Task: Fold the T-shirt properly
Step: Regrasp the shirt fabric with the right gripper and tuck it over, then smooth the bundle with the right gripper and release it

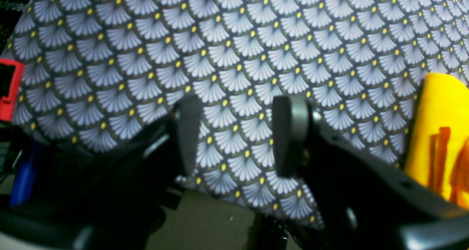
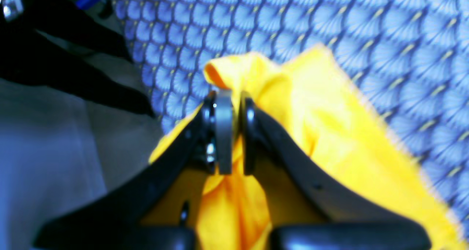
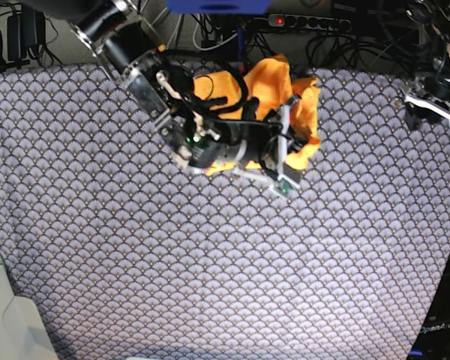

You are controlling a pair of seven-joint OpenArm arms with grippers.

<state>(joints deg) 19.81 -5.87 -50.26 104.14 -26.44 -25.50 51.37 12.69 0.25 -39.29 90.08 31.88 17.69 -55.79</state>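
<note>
Purple-grey fan-patterned cloth [image 3: 210,262] is covering the bench. One T-shirt [image 3: 274,86], plain orange-yellow and thin, is lying bunched and creased in the upper middle of the base view, not yet folded. Two arms are showing. Right tool [image 2: 231,133] is sitting pressed together, pinching a gathered ridge of the shirt fabric. Left tool [image 1: 236,136] is hanging spread above bare cloth, holding nothing, with the shirt's edge at right of its frame.
</note>
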